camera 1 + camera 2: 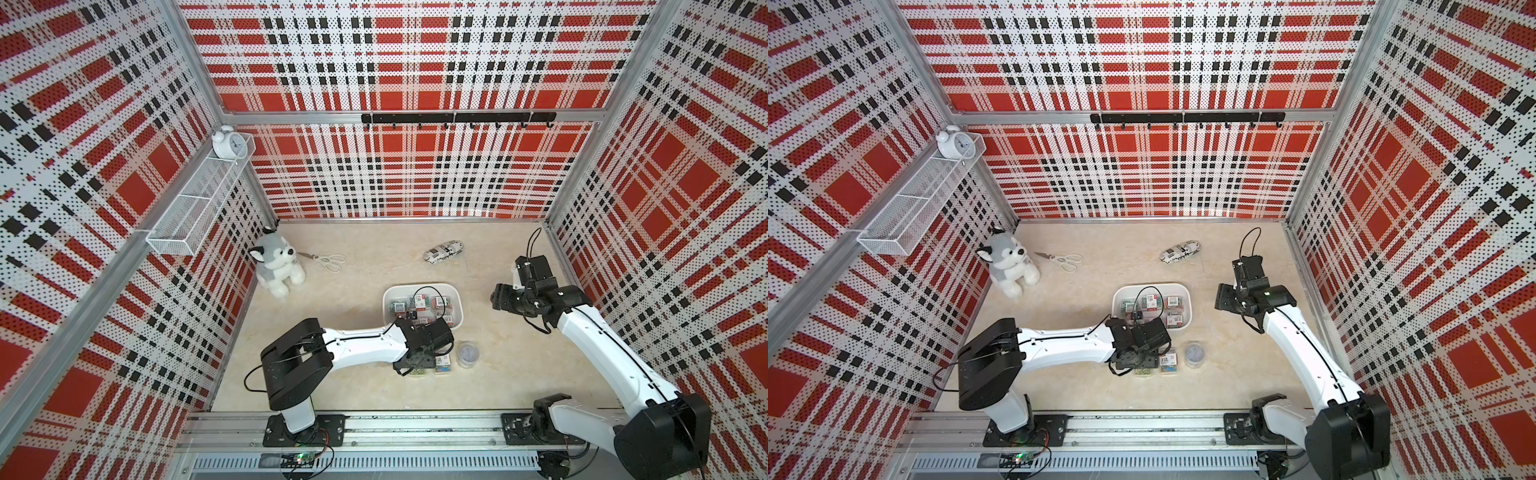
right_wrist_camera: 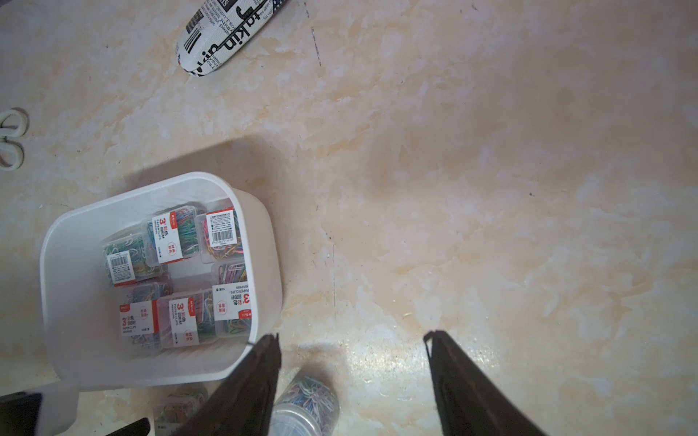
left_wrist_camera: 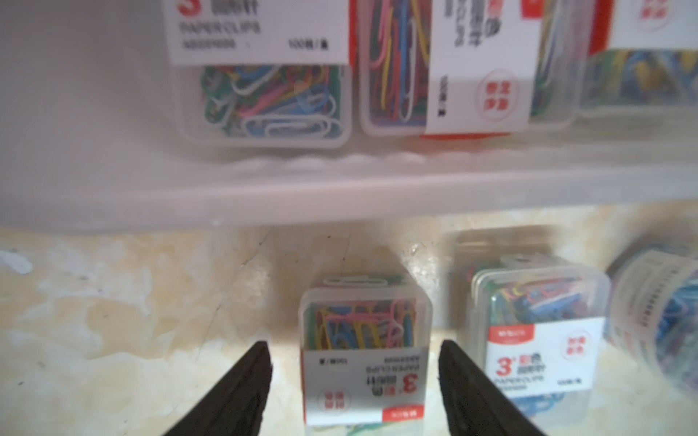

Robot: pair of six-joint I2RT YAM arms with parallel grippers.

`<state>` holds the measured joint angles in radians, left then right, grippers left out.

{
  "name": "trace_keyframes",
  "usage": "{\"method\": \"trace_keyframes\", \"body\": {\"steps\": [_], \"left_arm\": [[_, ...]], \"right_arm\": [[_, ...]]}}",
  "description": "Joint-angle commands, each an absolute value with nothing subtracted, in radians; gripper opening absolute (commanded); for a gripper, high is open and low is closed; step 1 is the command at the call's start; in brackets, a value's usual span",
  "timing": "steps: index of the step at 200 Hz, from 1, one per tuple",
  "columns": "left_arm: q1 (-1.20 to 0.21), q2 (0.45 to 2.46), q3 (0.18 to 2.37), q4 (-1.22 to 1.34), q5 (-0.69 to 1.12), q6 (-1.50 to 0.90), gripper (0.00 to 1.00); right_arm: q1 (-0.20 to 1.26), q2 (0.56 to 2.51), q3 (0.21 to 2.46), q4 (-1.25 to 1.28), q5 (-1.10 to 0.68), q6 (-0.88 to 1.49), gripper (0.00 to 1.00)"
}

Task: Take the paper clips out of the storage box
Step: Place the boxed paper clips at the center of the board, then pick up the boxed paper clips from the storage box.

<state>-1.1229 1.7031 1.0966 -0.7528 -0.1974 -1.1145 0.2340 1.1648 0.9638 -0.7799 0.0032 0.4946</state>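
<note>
L gripper (image 3: 353, 349) is seen open in the L wrist view. Its fingers (image 3: 241, 389) are parted either side of a paper-clip case (image 3: 366, 321), with slim gaps left both sides. That case is set on the table (image 3: 113, 321), outside the storage box (image 3: 340, 196). A second case (image 3: 540, 339) & a round tub (image 3: 657, 324) are lined up beside it. In both top views this gripper is seen at the end of the L arm (image 1: 361, 343). R gripper (image 2: 351, 339) is held open over the table, nothing between its jaws. Six cases (image 2: 173, 241) are counted in the box in the R wrist view.

six paper clip cases (image 1: 419, 301) lie in the storage box (image 1: 460, 305), two more cases (image 1: 443, 363) and the round tub (image 1: 468, 353) just before it, the printed pouch (image 1: 444, 252) behind.
</note>
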Motion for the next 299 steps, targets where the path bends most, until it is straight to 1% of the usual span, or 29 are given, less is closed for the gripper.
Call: {"method": "trace_keyframes", "body": {"steps": [1, 26, 47, 62, 70, 94, 109, 127, 141, 159, 210, 254, 299], "left_arm": [[-1.114, 1.592, 1.170, -0.846, -0.290, -1.098, 0.73], [-1.097, 1.499, 1.247, -0.879, -0.409, -1.065, 0.73], [-1.067, 1.426, 1.293, -0.898, -0.517, -1.019, 0.70], [-1.047, 1.357, 1.294, -0.853, -0.578, -0.968, 0.70], [-1.034, 1.312, 1.276, -0.809, -0.600, -0.928, 0.69], [-0.955, 1.151, 1.155, -0.627, -0.600, -0.817, 0.63], [-0.851, 1.055, 1.061, -0.527, -0.549, -0.783, 0.62], [-0.718, 0.985, 0.986, -0.481, -0.493, -0.760, 0.60], [-0.629, 0.971, 0.959, -0.475, -0.452, -0.724, 0.60], [-0.547, 0.981, 0.946, -0.485, -0.420, -0.662, 0.61], [-0.397, 1.017, 0.883, -0.497, -0.412, -0.530, 0.62], [-0.308, 1.023, 0.782, -0.440, -0.368, -0.494, 0.62], [-0.258, 1.020, 0.710, -0.395, -0.326, -0.471, 0.63]], "right_arm": [[0.227, 1.146, 0.986, -0.794, 0.011, 0.493, 0.68], [0.227, 1.157, 1.011, -0.808, 0.003, 0.490, 0.68], [0.227, 1.178, 1.047, -0.833, -0.015, 0.497, 0.68], [0.227, 1.191, 1.071, -0.840, -0.024, 0.496, 0.68], [0.228, 1.197, 1.085, -0.852, -0.038, 0.496, 0.67], [0.249, 1.210, 1.128, -0.871, -0.042, 0.498, 0.66], [0.279, 1.227, 1.162, -0.891, -0.033, 0.499, 0.65], [0.335, 1.261, 1.202, -0.912, -0.017, 0.502, 0.64], [0.386, 1.302, 1.240, -0.934, -0.007, 0.504, 0.64], [0.454, 1.361, 1.296, -0.960, 0.008, 0.510, 0.64], [0.622, 1.542, 1.446, -1.020, 0.041, 0.541, 0.64], [0.684, 1.653, 1.508, -1.029, 0.044, 0.605, 0.64], [0.700, 1.756, 1.568, -1.056, 0.062, 0.659, 0.62]]}}
